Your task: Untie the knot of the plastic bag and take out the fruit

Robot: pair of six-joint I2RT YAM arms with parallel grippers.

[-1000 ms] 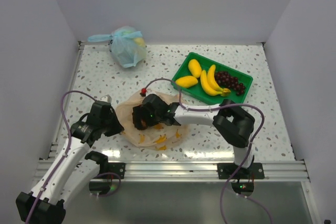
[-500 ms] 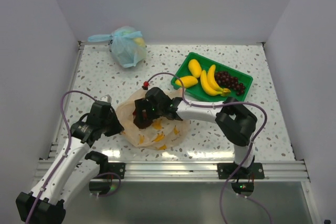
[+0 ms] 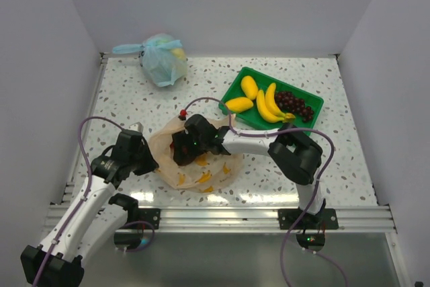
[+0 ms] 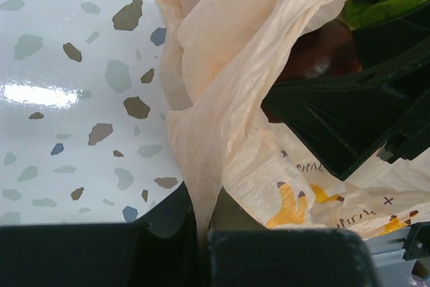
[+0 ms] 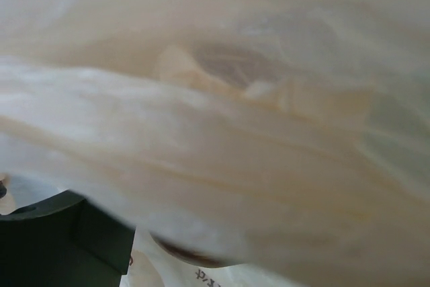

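Observation:
The pale-orange plastic bag [image 3: 201,169] lies open in front of the arms; no knot shows. My left gripper [image 3: 148,160] is shut on the bag's left edge, and the left wrist view shows the plastic [image 4: 201,186] pinched between its jaws. My right gripper [image 3: 181,152] reaches into the bag's mouth with its fingers [image 4: 336,122] standing apart beside a dark brown-maroon fruit [image 4: 314,55]. A green fruit [image 4: 383,6] lies behind it. Blurred plastic [image 5: 222,139] fills the right wrist view. Mangoes [image 3: 239,104], bananas [image 3: 269,104] and grapes [image 3: 293,104] lie in the green tray [image 3: 232,89].
A light blue knotted bag [image 3: 161,60] with fruit inside sits at the back left. The green tray stands at the back right, close to the right arm's elbow [image 3: 295,154]. White walls close in the table on three sides.
My right gripper has shifted a little inside the bag and the plastic has moved with it. The left gripper holds the bag's edge in the same place.

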